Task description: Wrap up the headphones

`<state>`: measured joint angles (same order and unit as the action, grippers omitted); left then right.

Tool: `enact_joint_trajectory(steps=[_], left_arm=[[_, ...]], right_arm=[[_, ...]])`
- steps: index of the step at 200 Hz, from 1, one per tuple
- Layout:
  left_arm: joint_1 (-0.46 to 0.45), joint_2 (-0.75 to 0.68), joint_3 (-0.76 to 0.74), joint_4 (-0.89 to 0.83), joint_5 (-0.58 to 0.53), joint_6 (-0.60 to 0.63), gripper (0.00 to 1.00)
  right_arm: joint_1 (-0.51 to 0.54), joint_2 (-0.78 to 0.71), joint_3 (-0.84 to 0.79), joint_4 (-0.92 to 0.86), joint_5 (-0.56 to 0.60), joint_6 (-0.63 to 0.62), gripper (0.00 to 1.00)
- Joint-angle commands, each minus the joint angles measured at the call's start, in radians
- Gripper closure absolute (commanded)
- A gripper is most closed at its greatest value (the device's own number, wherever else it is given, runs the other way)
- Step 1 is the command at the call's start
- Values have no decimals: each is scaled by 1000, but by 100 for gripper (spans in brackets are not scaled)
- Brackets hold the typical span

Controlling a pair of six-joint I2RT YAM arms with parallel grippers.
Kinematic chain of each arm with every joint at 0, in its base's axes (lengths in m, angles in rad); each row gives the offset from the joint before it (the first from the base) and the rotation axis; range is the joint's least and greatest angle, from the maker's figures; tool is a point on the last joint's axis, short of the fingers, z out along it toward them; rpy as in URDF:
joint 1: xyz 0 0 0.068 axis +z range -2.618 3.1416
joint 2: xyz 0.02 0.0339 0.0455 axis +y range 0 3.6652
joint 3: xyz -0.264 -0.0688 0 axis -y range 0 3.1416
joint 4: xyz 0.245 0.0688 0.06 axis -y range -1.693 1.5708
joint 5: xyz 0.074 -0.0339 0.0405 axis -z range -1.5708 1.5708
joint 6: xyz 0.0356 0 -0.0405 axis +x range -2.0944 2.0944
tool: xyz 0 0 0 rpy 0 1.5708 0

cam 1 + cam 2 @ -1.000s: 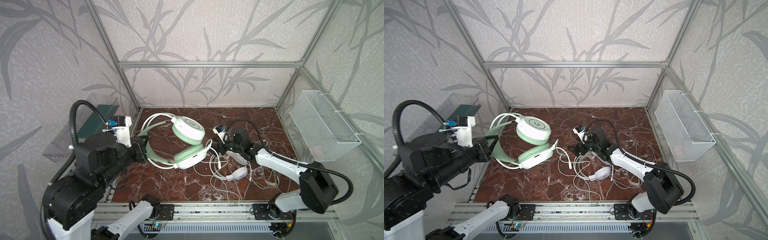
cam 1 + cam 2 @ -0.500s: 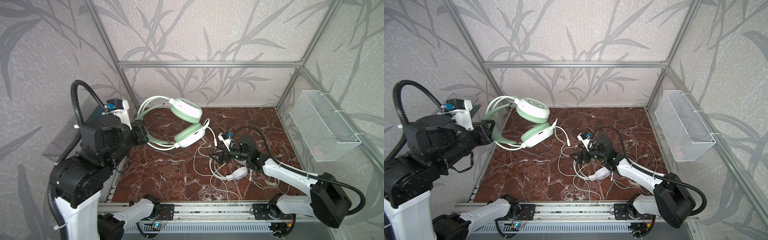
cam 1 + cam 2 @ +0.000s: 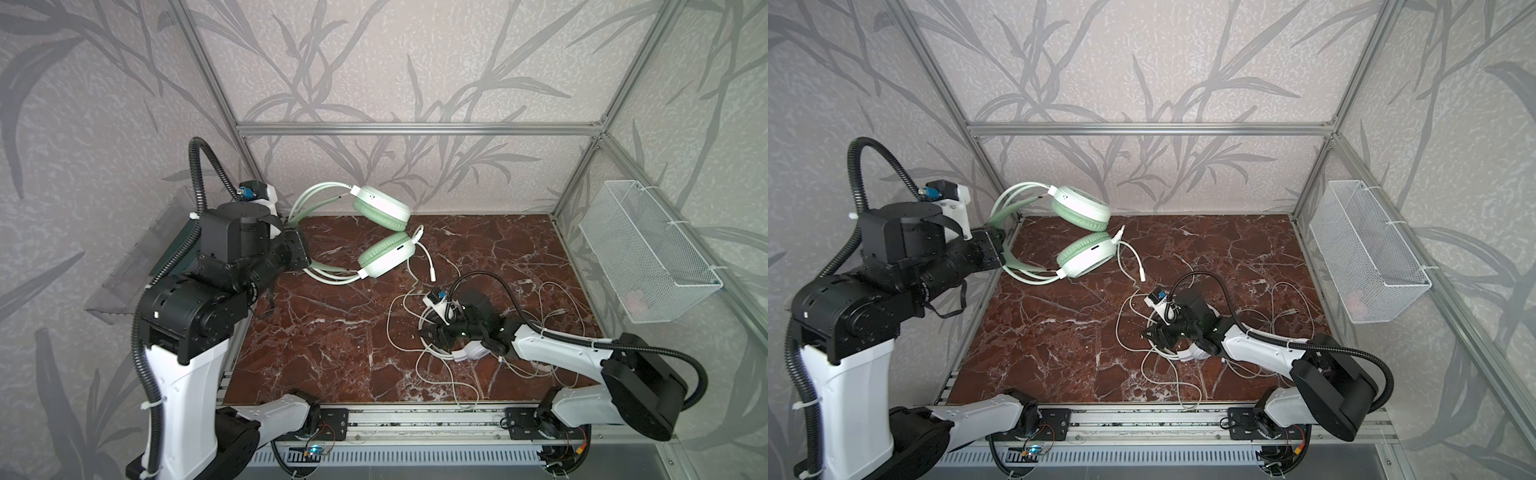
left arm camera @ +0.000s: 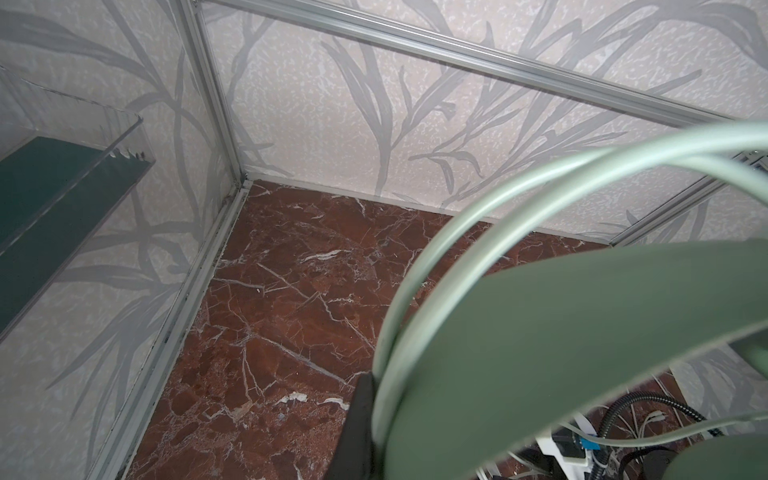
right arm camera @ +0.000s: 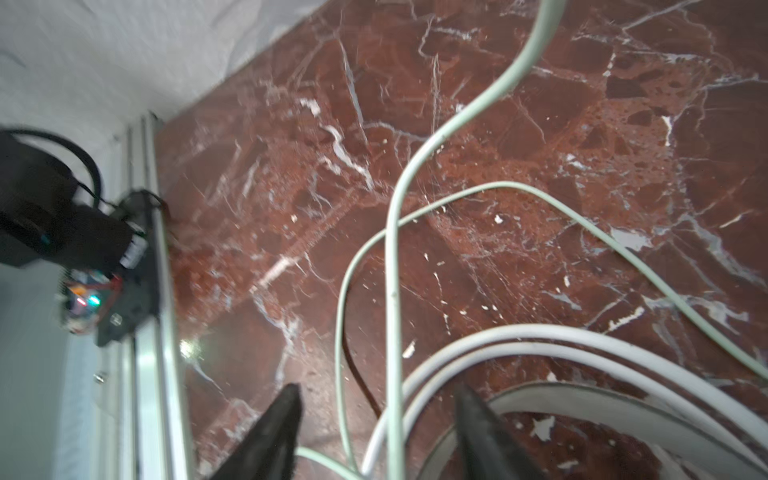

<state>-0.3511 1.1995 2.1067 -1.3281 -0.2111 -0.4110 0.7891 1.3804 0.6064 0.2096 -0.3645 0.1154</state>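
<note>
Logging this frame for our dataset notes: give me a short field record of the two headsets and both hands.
mint-green headset: held up by its headband above the table
left hand: shut on that headband
white headset: on the table among loose cables
right hand: low over it, open, cables lying between its jaws
wrapping: not done

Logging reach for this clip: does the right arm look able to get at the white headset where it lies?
Probably yes. The right gripper sits low over the white headset, jaws apart, with its headband and loose cables between the fingers. Nothing blocks it, though a cable may get pinched too.
</note>
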Motion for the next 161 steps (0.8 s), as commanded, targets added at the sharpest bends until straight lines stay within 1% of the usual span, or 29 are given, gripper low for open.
enact_joint_trajectory(steps=[1,12,28,47,54,57,59,65,79,82,109,116,120,136,151,161], left_arm=[[31,6,35,54,37,-66,100],[49,17,35,58,55,-81,100],[84,26,17,71,91,-108,100],[146,38,-31,101,170,-156,100],[171,42,-50,117,202,-181,100],[181,44,-58,124,216,-191,100],[187,47,-64,128,225,-196,100],[202,54,-79,138,251,-210,100],[233,74,-117,160,301,-245,100],[239,77,-126,165,310,-252,100],[258,107,-235,220,371,-293,100],[258,112,-269,238,384,-294,100],[259,114,-288,248,389,-295,100],[255,127,-348,260,398,-264,100],[248,125,-416,272,383,-223,100],[238,118,-471,284,381,-192,100]], right_arm=[[30,-1,-4,-37,80,-26,60],[42,-8,-15,-37,94,-29,68],[86,-36,-19,-66,160,-51,78],[191,-95,5,-141,265,-101,88],[225,-116,23,-178,309,-118,90],[258,-124,34,-201,328,-125,91],[269,-130,42,-213,341,-129,94],[307,-144,64,-252,374,-137,96],[369,-171,129,-351,413,-162,98],[382,-175,143,-372,418,-167,100],[506,-185,278,-510,440,-259,100],[545,-179,318,-547,459,-259,100],[566,-174,343,-575,467,-309,100],[626,-151,462,-680,524,-377,100],[652,-141,555,-762,565,-449,100],[657,-141,605,-796,612,-503,100]])
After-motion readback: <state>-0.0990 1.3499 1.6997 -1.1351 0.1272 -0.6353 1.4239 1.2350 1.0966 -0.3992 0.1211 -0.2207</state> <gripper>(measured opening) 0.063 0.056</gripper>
